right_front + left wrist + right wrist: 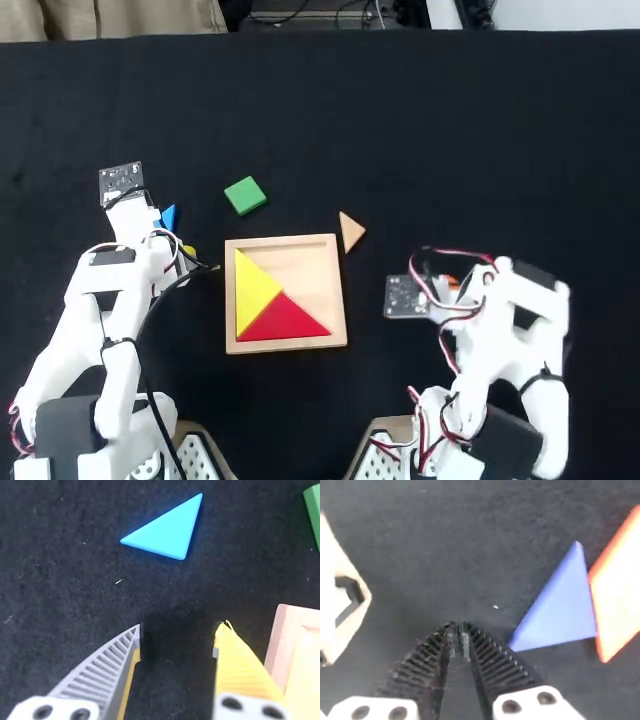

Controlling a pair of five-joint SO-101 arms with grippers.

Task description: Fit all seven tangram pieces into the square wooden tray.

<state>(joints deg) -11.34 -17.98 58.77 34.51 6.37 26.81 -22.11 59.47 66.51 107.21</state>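
Just ahead of the left gripper (177,630), whose fingers stand spread over the bare black table (420,120), lies the light blue triangle (167,530), near an outer corner of the wooden tray (286,241). It looks like a thin, stiff painted slab, light and not fragile, but smooth enough that I judge it could skate on the table or pop out of a slanted pinch. The safest hold seems to be across its edges, one finger on the long side and the other near the opposite corner. The right gripper (456,627) is pressed together on nothing. Its wrist view brings up a darker blue triangle (560,610) just beside an orange piece (617,590) — from above, that arm covers them. The high view adds the yellow triangle (255,285) and red triangle (287,320) seated in the tray, with the green square (245,195) and tan triangle (351,230) loose beyond it.
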